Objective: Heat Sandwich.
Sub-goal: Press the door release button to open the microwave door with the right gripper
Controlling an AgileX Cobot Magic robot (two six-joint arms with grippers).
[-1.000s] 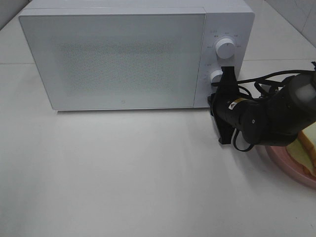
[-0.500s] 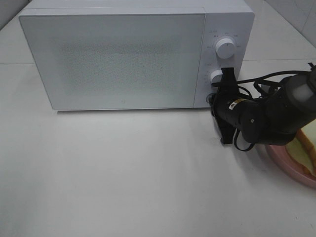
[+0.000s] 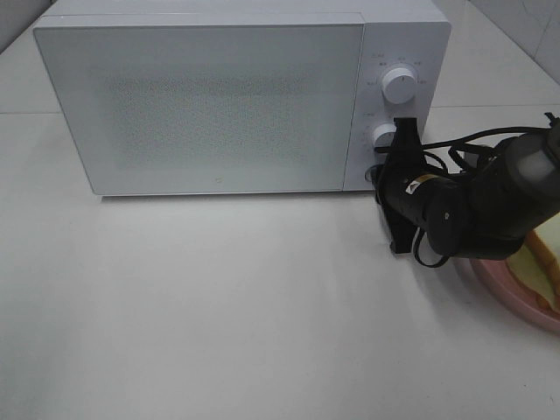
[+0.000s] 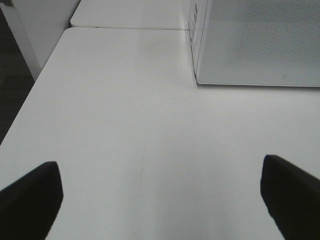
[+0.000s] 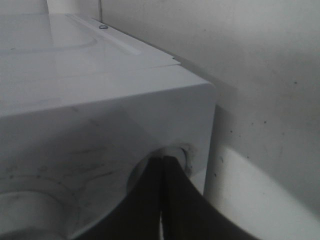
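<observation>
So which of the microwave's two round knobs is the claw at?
Neither: the shut right gripper has its tip at the round door button below the lower knob and partly hides it. The upper knob stands clear above.

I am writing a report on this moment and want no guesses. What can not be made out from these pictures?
Square white-bread sandwich and round pink plate: exterior high view, covered by the black right arm and cut by the right edge.
Round door button of the white microwave: right wrist view, partly behind the shut right tool; contact unclear.
Microwave inside: closed door hides it.
Dial markings: too small.
</observation>
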